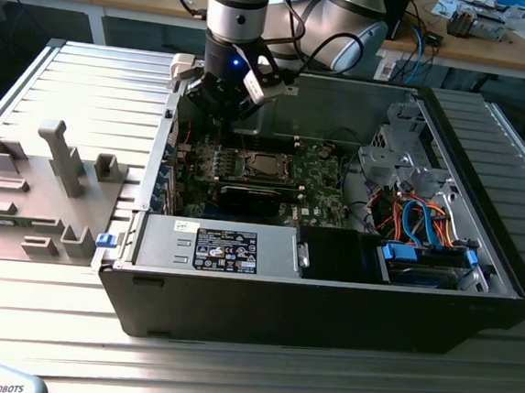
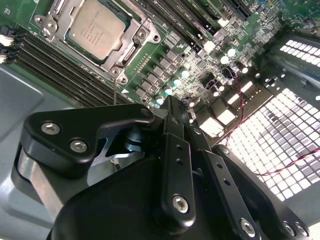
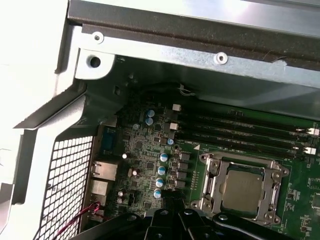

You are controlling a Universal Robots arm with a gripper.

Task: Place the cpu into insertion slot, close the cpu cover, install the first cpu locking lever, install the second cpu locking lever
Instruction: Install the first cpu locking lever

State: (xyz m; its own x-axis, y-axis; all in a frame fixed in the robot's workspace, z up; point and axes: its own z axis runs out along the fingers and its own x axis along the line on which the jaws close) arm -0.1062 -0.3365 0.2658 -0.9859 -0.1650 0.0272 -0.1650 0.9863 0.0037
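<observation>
- A workshop: a ribbed metal table [image 1: 89, 71] carries an open computer case [image 1: 327, 303], with cluttered wooden benches behind.
- At the exterior view's left, a grey fixture tray [image 1: 33, 195] with upright pegs lies on the table beside the case.
- Inside the case a green board [image 1: 322, 197] lies flat on the floor; the arm comes down over its rear left corner, by the case's perforated back wall.
- The gripper [image 2: 169, 102] hangs just above the board. In the second wrist view its black fingers [image 2: 176, 150] lie pressed together to a narrow tip, and nothing sits between them.
- The cpu [image 2: 96, 30] already lies in the slot [image 2: 131, 49], its dull silver top showing through the cover [image 2: 52, 26], which appears to lie down flat around it; both wrist views show this.
- A thin lever [image 2: 114, 92] runs along one side of the slot, toward the gripper.
- The slot lies near the gripper tip but clear of it, further toward the middle of the board, with a row of capacitors [image 3: 161, 170] between them.
- As I judge it, the cpu is light, stiff and fragile underneath, best held by its edges. The cover is thin, springy sheet metal; the lever is stiff, slippery wire, best pushed at its free end.
</observation>
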